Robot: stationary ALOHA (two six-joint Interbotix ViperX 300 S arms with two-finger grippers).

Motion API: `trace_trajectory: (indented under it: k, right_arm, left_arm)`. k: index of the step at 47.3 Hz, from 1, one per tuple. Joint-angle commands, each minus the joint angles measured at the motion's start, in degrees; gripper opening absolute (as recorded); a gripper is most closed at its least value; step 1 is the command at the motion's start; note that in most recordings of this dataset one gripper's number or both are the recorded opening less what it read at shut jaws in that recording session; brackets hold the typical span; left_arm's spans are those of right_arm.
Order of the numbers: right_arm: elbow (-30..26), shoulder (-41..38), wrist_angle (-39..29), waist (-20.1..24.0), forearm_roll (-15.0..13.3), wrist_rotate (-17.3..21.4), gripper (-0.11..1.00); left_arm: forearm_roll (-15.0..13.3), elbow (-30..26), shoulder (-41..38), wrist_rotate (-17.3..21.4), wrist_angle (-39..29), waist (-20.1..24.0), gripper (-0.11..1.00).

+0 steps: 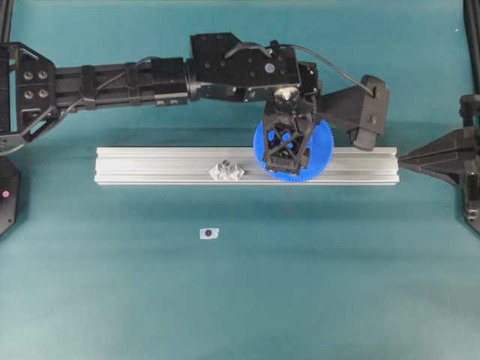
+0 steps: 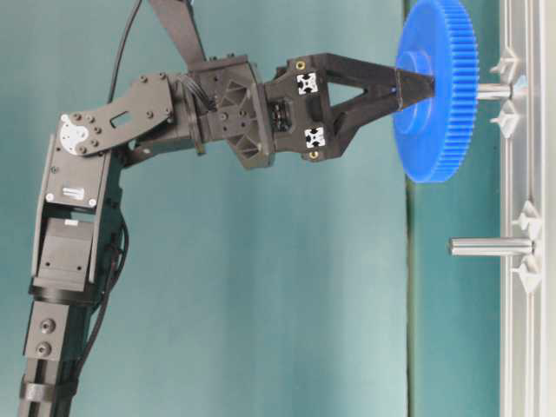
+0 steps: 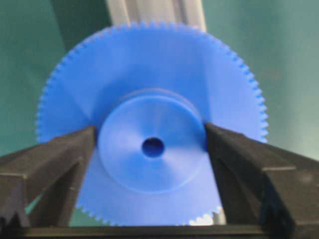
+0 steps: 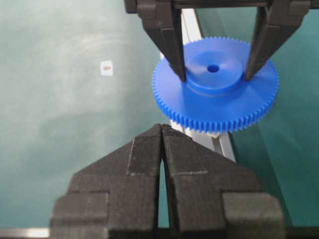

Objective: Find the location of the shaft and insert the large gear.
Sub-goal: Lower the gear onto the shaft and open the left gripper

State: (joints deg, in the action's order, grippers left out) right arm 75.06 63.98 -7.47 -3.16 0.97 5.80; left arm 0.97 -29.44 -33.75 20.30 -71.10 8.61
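The large gear [image 2: 437,130] is seen at the shaft [image 2: 492,89], its hub turned towards the left gripper [image 3: 150,132] and its back face held off the aluminium rail [image 2: 521,347], so that a short length of bare shaft is left showing between gear and rail. The hub is flanked by the left gripper's fingers [image 3: 60,154], one on each side. Whether it is clamped or merely bracketed cannot be told, since contact and a hairline gap look alike here. The chief risk is judged to be a half-seated gear. If it is let go while tilted on so thin a pin, it could bind partway, or be dragged back off by a finger catching the hub as the gripper is withdrawn. A downward push made slightly off axis could likewise jam the bore or strain the clear mounts [image 2: 506,65] beside the shaft. How far the shaft has entered the bore is hidden: the centre hole is seen only as a dark spot in both wrist views, and the shaft is covered by the gear and gripper from overhead. The left wrist view is soft, so the teeth and finger edges are blurred. Further out, the second pin [image 2: 486,247] stands untouched along the rail, a small white tag [image 1: 209,233] lies on the bench [image 1: 337,285], and the right gripper [image 4: 162,137] is parked well apart with its jaws pressed together, holding nothing.
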Motion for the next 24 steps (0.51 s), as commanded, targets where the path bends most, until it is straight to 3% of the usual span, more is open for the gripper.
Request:
trace_trajectory:
  k: [1,24]
  right_arm:
    - [-0.97,-0.26,0.35,-0.09,0.09,0.53,0.01]
    - [-0.97,-0.35,0.09,0.00,0.09,0.53,0.01]
  left_arm:
    - [0.26,-0.88,2.11,0.09,-0.44,1.58,0.89]
    - [0.35,-1.67,2.11,-0.97,-1.49,0.70,0.87]
